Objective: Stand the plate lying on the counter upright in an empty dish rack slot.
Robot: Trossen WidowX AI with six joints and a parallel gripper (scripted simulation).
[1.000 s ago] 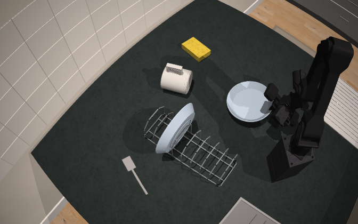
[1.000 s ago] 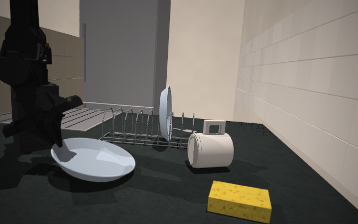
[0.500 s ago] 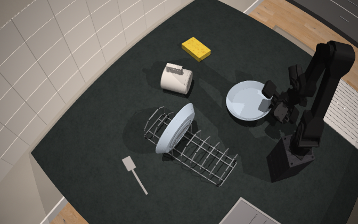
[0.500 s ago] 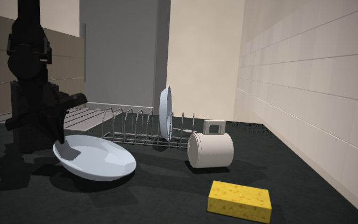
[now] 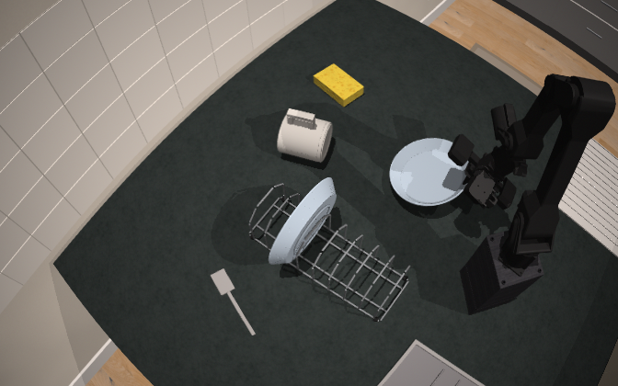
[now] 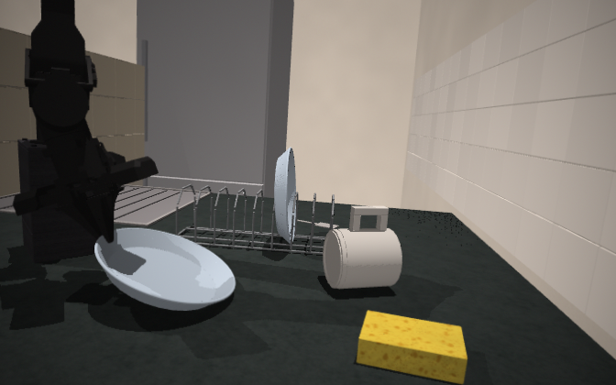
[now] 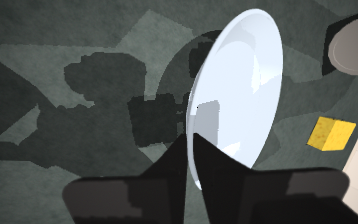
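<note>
My gripper (image 5: 456,166) is shut on the rim of a pale blue plate (image 5: 427,171), right of the dish rack. In the exterior view the plate (image 6: 165,268) is tilted, its gripped edge raised and its far edge low, with a shadow beneath it. The wrist view shows the two fingers pinching the plate's rim (image 7: 235,95). The wire dish rack (image 5: 328,253) stands on the counter. A second pale blue plate (image 5: 303,221) stands upright in a slot near the rack's left end; it also shows in the exterior view (image 6: 285,194). The slots to the right are empty.
A white mug (image 5: 304,136) lies on its side behind the rack. A yellow sponge (image 5: 338,84) lies farther back. A spatula (image 5: 231,300) lies in front of the rack. The arm's base (image 5: 501,271) stands right of the rack. A draining board (image 5: 593,193) is at the right edge.
</note>
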